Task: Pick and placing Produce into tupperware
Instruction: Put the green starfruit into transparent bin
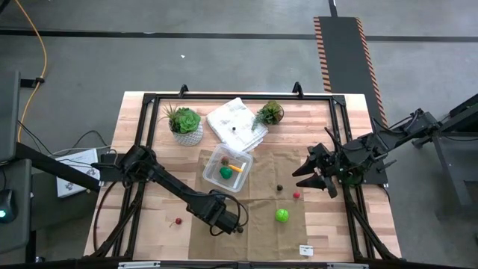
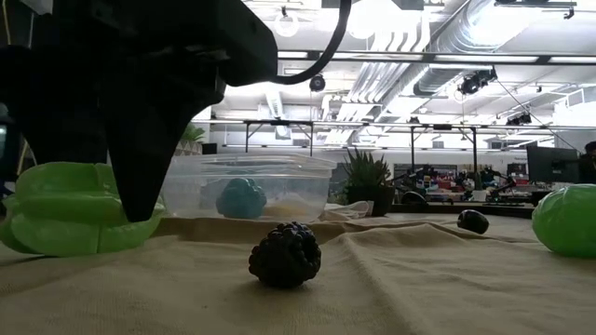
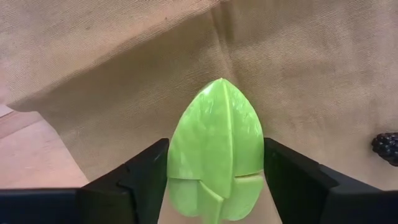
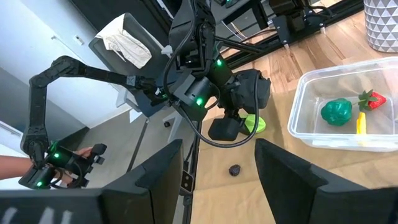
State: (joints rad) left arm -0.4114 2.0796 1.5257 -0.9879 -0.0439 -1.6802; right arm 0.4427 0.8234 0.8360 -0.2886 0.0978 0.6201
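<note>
The clear tupperware (image 1: 226,168) stands on the tan cloth (image 1: 261,224) and holds a dark green piece (image 4: 336,111), a red strawberry (image 4: 372,99) and a yellow piece (image 4: 361,122). My left gripper (image 1: 224,217) points down near the table's front edge, shut on a light green leaf-shaped piece of produce (image 3: 214,149). A dark berry (image 2: 286,254) lies on the cloth beside it. A round green piece (image 1: 281,215), a small red one (image 1: 296,195) and a dark one (image 1: 279,188) lie on the cloth to the right. My right gripper (image 1: 321,173) hangs open above the table's right side. My left gripper has the light green piece between its two fingers, one on each long side (image 3: 174,171), near its broad end. The fingers (image 3: 283,177) come from above, pointing down. The piece lies flat on the cloth, its pointed end (image 3: 222,84) sticking out past the fingers.
Two potted plants (image 1: 184,123) (image 1: 269,113) and a white crumpled bag (image 1: 237,123) stand at the table's far side. A small red piece (image 1: 178,222) lies on the bare wood at the front left. A person's hand (image 4: 37,165) on a control arm shows beyond the table.
</note>
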